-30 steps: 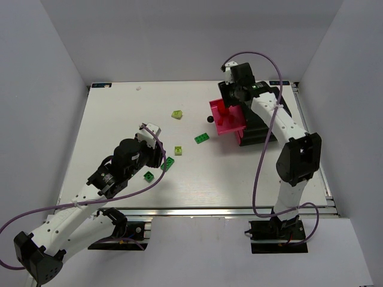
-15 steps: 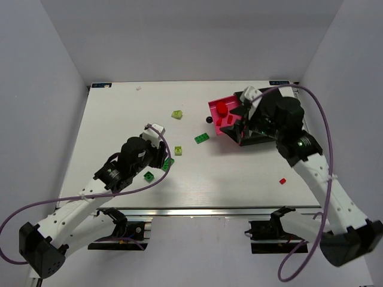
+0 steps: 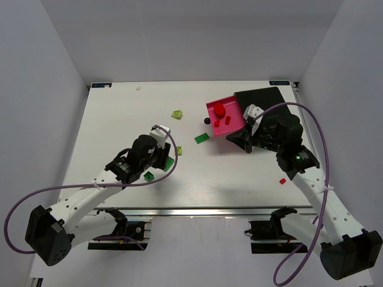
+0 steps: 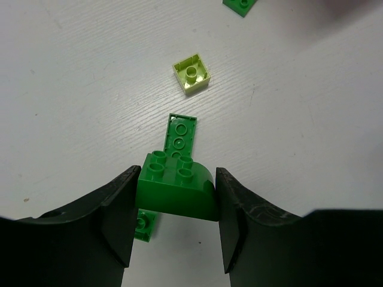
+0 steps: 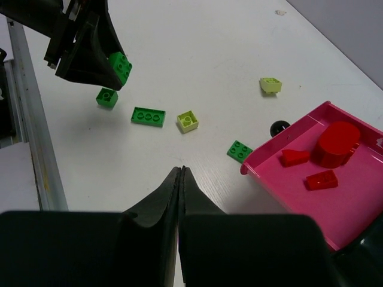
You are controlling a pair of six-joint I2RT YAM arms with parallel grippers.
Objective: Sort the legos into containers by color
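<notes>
My left gripper (image 3: 163, 158) is shut on a dark green rounded brick (image 4: 176, 186) and holds it just above a flat dark green brick (image 4: 181, 133). A lime brick (image 4: 192, 75) lies beyond it, and a small green brick (image 3: 148, 176) lies on the near side. My right gripper (image 5: 181, 171) is shut and empty, hovering over the table just on the near side of the open magenta drawer (image 3: 235, 123) of the black container (image 3: 263, 98). The drawer holds three red bricks, among them a cylinder (image 5: 336, 143). Another green brick (image 3: 202, 138) lies by the drawer's knob (image 3: 207, 121).
A second lime brick (image 3: 176, 113) lies at mid-back. A red brick (image 3: 282, 180) lies on the table at the near right, beside my right arm. White walls enclose the table on three sides.
My right arm has swung away from over the drawer towards the near side, its gripper now just in front of the drawer's near side. My left gripper has come down a little.
</notes>
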